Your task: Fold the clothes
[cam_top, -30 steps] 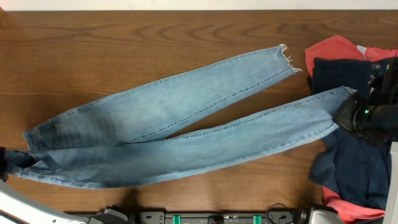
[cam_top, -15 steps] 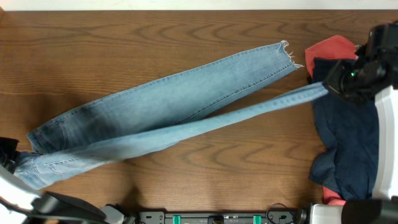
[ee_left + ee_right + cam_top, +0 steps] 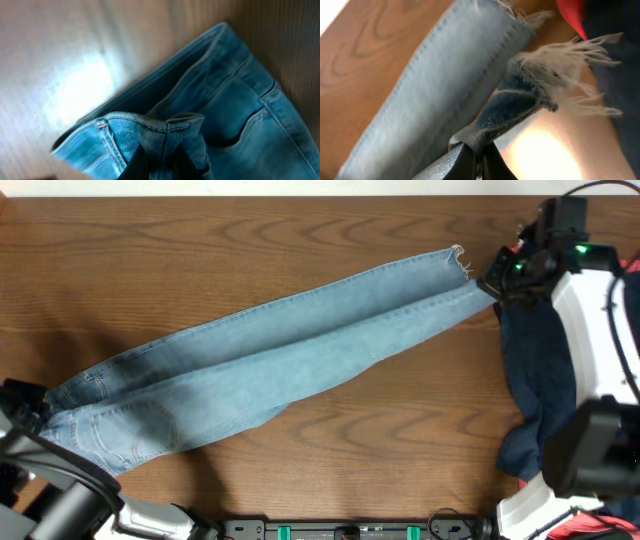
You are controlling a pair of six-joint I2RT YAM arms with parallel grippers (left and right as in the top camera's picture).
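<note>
The clothes are light-blue jeans [image 3: 270, 360] lying diagonally on the wooden table, one leg now laid over the other, frayed hems [image 3: 462, 265] at the upper right, waist and a stitched pocket [image 3: 135, 430] at the lower left. My left gripper [image 3: 28, 402] is shut on the waistband [image 3: 165, 127], which bunches between its dark fingers [image 3: 135, 167]. My right gripper [image 3: 498, 282] is shut on the upper leg's frayed ankle hem [image 3: 540, 85], held just above the lower leg [image 3: 435, 95].
A heap of dark navy cloth [image 3: 545, 380] and red cloth [image 3: 505, 255] lies at the table's right end, under my right arm [image 3: 585, 310]. A black rail [image 3: 350, 530] runs along the front edge. Bare wood [image 3: 200, 250] fills the back.
My right gripper carried the near leg's hem down and back, laying that leg over the far one. The waist end shifted and rolled with my left gripper, showing the pocket.
</note>
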